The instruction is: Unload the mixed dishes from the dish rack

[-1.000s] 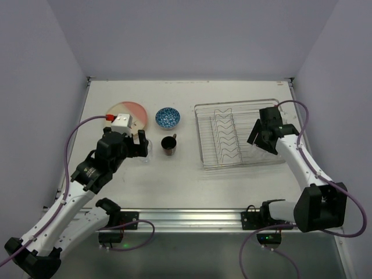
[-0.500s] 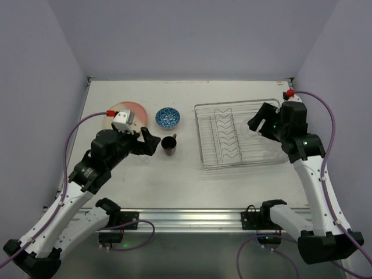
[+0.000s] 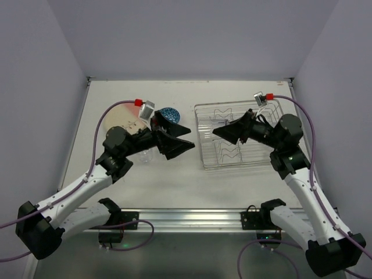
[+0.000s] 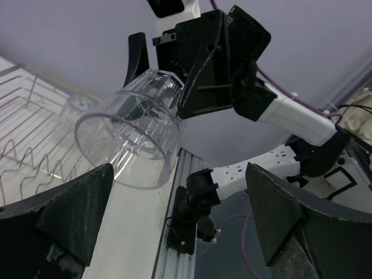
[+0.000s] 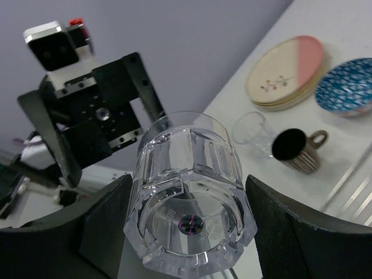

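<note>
**Arms turn to face each other at the rack's edge, a tumbler in between**

In the last half second we see both arms turn inward. The right gripper [image 3: 225, 132] has left the far right corner of the dish rack [image 3: 258, 152] and now reaches leftward over its zigzag dividers; the left gripper [image 3: 189, 138] has lifted from beside the mug and points right, toward it; the two sets of fingers face each other near the rack's left rim, close, with a gap showing between them from above.

The right fingers [image 5: 107, 232] are clamped on either side of a clear glass tumbler [image 5: 192, 192], held in the air and tipped on its side; its thick base looks back at the right wrist camera, its open mouth at the left arm. The left fingers [image 4: 70, 215] stand wide with nothing gripped; from the left wrist view the tumbler's rim hangs just ahead of them.

On the white table [image 3: 192, 186], left of the rack, stand the dishes already out: a stack of cream plates [image 5: 285, 67], the top one part pink with a sprig mark; a blue-patterned bowl [image 5: 349, 87] just beside the stack; a dark brown mug [image 5: 297, 150] nearer the rack; a second tumbler [image 5: 251, 131], upright, between mug and plates.
</note>
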### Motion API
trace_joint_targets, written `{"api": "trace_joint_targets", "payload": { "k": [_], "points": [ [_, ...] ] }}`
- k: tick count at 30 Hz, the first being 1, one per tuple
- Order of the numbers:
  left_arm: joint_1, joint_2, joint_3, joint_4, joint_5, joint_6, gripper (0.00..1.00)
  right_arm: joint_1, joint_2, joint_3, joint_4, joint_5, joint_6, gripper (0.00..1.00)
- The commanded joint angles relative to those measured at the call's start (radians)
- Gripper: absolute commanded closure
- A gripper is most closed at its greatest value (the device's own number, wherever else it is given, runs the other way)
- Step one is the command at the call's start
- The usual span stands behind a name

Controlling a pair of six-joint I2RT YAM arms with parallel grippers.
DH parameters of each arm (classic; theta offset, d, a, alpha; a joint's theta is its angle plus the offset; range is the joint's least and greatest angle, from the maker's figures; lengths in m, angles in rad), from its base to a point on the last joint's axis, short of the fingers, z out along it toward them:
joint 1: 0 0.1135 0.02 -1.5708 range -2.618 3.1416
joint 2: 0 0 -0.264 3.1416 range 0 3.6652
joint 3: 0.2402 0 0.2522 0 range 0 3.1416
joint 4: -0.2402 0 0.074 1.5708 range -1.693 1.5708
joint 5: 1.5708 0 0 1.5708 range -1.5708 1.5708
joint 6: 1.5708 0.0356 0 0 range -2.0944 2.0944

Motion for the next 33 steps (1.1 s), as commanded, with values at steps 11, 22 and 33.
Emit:
{"api": "trace_joint_targets", "payload": {
  "k": [11, 22, 33],
  "points": [
    [-0.074, 0.129, 0.040, 0.387, 0.101, -0.148, 0.41, 0.133, 0.104, -0.010, 0.462, -0.109, 0.162, 0.68],
    [-0.094, 0.132, 0.035, 0.378, 0.115, -0.130, 1.00, 0.153, 0.115, -0.044, 0.501, -0.093, 0.173, 0.21],
    [-0.093, 0.039, 0.299, -0.695, -0.448, 0.356, 1.00, 0.122, 0.015, 0.102, -0.299, 0.623, -0.149, 0.01]
  ]
}}
